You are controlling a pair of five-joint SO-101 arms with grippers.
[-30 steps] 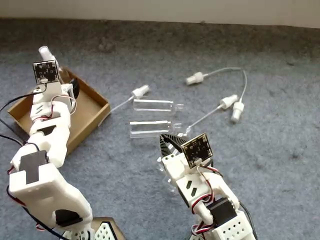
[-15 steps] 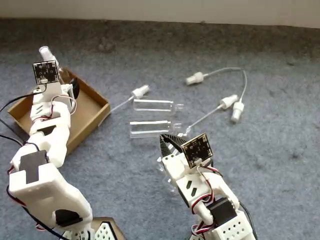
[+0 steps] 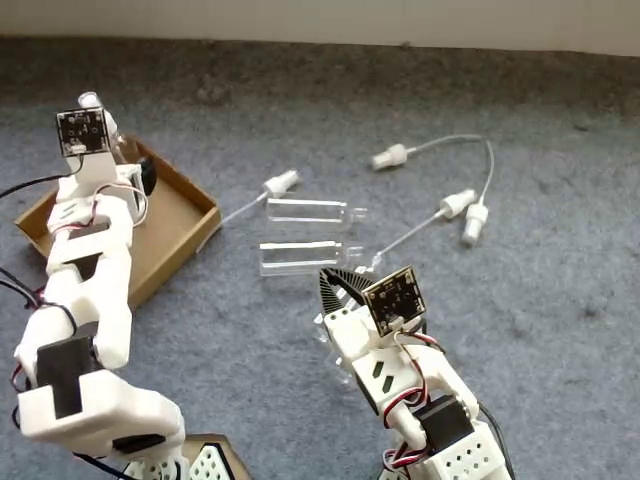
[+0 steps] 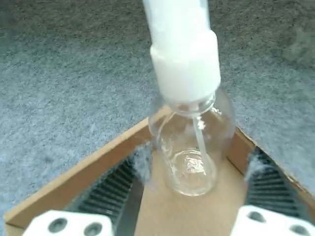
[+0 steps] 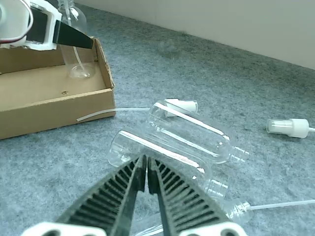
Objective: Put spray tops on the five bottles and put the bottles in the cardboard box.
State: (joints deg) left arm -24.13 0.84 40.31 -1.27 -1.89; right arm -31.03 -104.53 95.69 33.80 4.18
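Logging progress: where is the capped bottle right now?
The capped bottle stands upright in a corner of the cardboard box, high view left, inside the open left claw.

Carpet point(image 3: 560, 300): mottled grey, which we see darkening toward the pale cream wall point(image 3: 320, 18).

Cardboard box point(image 3: 172, 216): plain brown, lighter along the cut edges.

Bottle point(image 4: 189, 147) in the box: clear. Its spray top point(image 4: 184, 64) is white, with a whitish tube showing through.

Lying bottles point(image 3: 305, 212): clear, with bright glints along their sides.

Loose spray tops point(image 3: 392, 157): white, and we note translucent white tubes.

Left arm point(image 3: 90, 280) and right arm point(image 3: 400, 370): white shells, black motor blocks, red and black wires.

Left gripper point(image 4: 192, 179) and right gripper point(image 5: 146, 177): we log black fingers with a ridged pattern, on white bases.
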